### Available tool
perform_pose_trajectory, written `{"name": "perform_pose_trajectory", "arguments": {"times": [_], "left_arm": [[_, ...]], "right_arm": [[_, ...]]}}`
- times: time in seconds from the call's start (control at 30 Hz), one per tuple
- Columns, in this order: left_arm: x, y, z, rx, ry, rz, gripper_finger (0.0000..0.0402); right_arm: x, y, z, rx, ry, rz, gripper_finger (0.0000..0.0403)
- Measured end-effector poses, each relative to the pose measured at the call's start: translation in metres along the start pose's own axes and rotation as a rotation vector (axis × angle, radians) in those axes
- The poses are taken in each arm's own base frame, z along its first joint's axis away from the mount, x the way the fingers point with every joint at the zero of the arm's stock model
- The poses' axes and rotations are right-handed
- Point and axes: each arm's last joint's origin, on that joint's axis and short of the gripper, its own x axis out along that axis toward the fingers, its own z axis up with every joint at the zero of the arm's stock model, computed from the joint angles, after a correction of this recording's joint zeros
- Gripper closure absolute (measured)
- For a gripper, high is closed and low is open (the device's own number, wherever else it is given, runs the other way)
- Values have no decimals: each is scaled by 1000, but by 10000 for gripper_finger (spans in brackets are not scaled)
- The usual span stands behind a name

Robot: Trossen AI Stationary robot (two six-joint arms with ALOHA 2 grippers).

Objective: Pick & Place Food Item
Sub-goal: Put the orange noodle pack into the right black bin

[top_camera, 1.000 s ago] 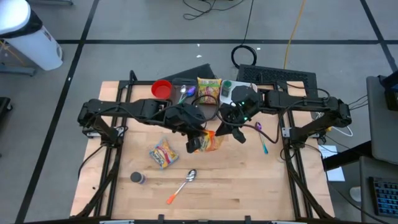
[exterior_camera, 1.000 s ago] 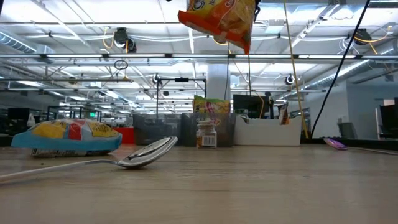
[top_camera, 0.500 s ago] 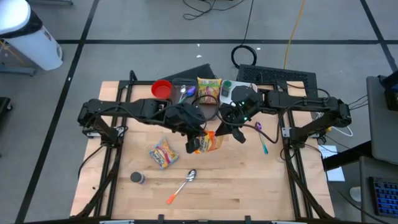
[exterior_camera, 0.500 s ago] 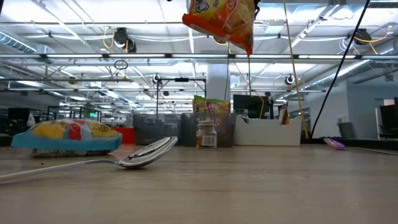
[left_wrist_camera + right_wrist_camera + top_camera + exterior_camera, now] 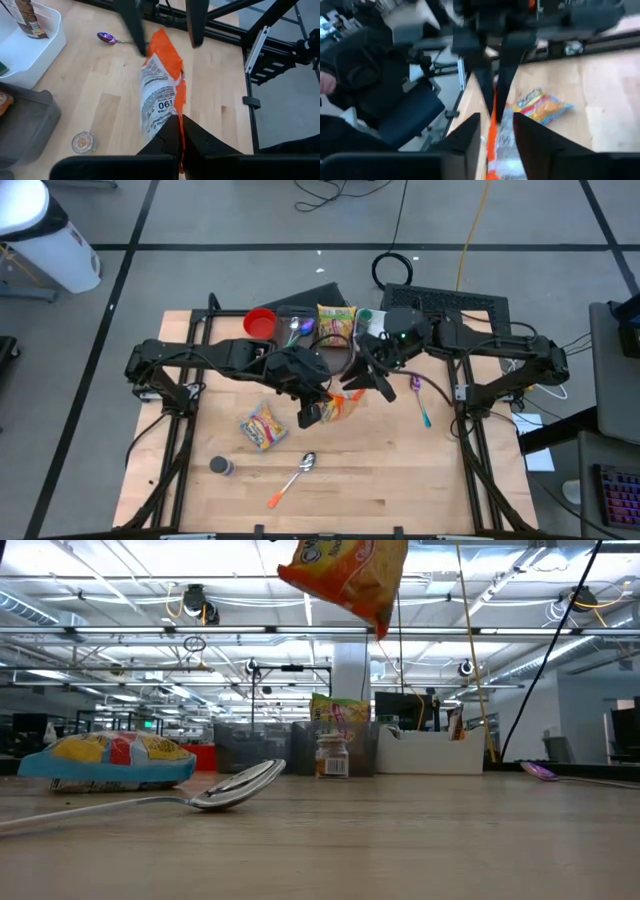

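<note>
Orange snack bag [image 5: 338,406] hangs in the air above the middle of the wooden table [image 5: 400,470], clear of the surface; the low view shows it well above the tabletop. The left gripper [image 5: 176,131] is clamped on one edge of the bag. The right gripper [image 5: 496,131] stands with its fingers apart on either side of the opposite edge and does not pinch it.

Task progress, as a judgement: the pick is complete and the lift is done. The bag looks set for a handover between the arms. Placement remains; the destination cannot be determined.

Surface: light wood planks. A second snack pack [image 5: 263,426], a metal spoon [image 5: 296,474] with an orange handle and a small dark jar [image 5: 219,466] lie on the near half. A red bowl [image 5: 260,323], a yellow packet [image 5: 336,323] and a purple spoon [image 5: 416,383] lie along the far side.

Room: grey floor with black tape lines [image 5: 130,246], loose cables, and ceiling strip lights [image 5: 130,650] in the low view.
</note>
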Motion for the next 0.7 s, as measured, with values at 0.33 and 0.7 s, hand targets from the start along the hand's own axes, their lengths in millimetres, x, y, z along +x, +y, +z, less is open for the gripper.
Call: {"name": "perform_pose_trajectory", "arguments": {"times": [0.33,0.7], "left_arm": [[4,4,0,-2,9,11,401],[6,21,7,-31,-22,66,401]], "right_arm": [[10,-6,-5,76,48,66,202],[3,-6,-1,13,102,-81,205]]}}
